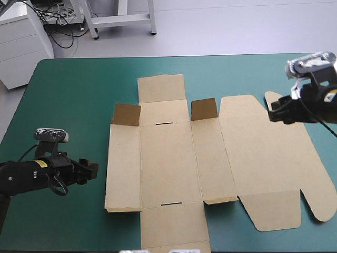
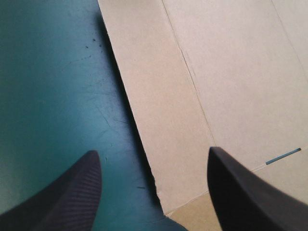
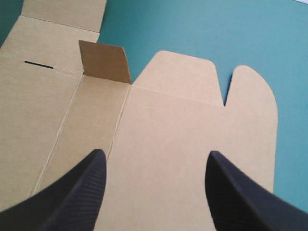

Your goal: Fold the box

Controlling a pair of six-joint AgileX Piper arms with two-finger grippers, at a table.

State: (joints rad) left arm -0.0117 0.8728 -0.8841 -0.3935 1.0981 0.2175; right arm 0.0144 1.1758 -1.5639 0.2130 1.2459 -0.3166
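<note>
The brown box (image 1: 174, 158) lies as a flat cut sheet across the middle of the teal-green table, with two small far flaps (image 1: 204, 108) bent upward. My left gripper (image 1: 90, 169) hovers open just off the sheet's left edge, near its front left corner; its view shows the left wall panel (image 2: 163, 110) ahead between the fingers. My right gripper (image 1: 275, 114) is open above the far right part of the sheet, over the wide lid panel (image 3: 192, 144). Neither gripper holds anything.
Bare teal-green cover (image 1: 68, 105) stretches left of the sheet and along the far edge. The sheet's front flap (image 1: 174, 232) reaches the table's near edge. The lid's rounded tabs (image 1: 316, 205) lie close to the right edge.
</note>
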